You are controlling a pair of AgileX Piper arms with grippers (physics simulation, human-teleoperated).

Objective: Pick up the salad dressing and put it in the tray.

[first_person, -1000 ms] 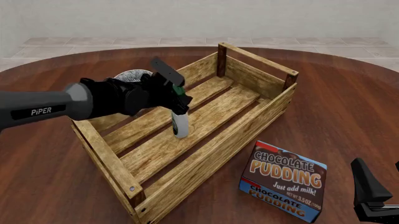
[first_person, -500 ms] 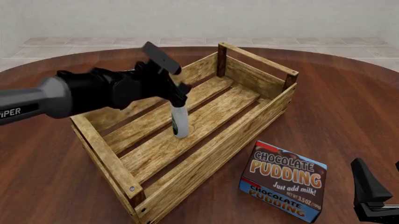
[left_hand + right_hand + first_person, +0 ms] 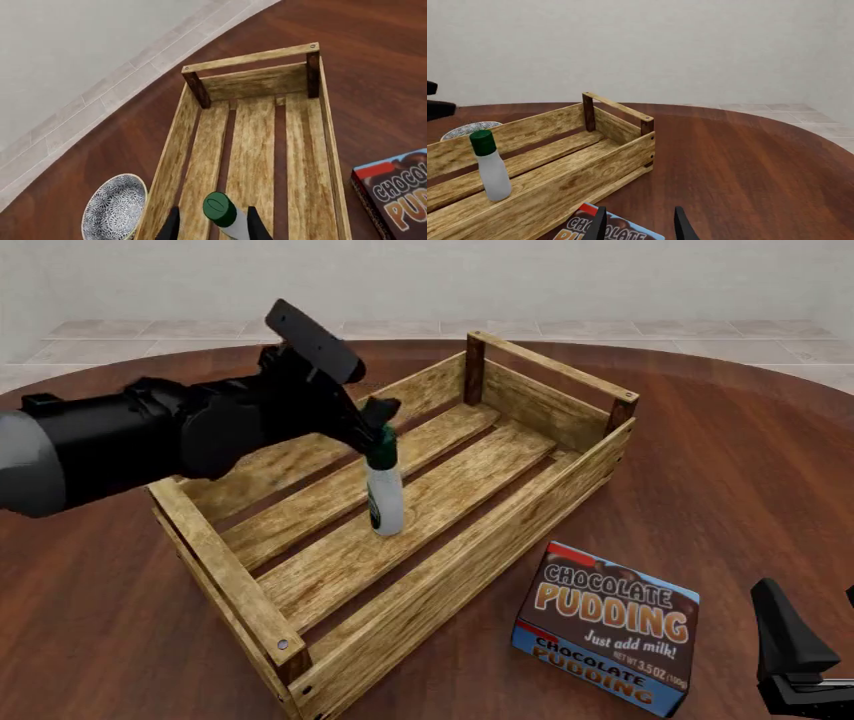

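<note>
Inside the slatted light-wood tray (image 3: 454, 485), the slim white salad dressing (image 3: 384, 496) stands upright, left claw (image 3: 212, 226) open, gripping nothing.

Rough light-wood tray (image 3: 454, 540), glossy dark wood table (image 3: 747, 480) (polished), and a seemingly smooth plastic salad dressing (image 3: 386, 502).

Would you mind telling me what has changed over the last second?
The left gripper has let go of the white salad dressing bottle with the green cap and drawn back up and to the left. The bottle stays upright on the slats of the light-wood crate; the blue chocolate pudding box and right gripper have not moved.
</note>
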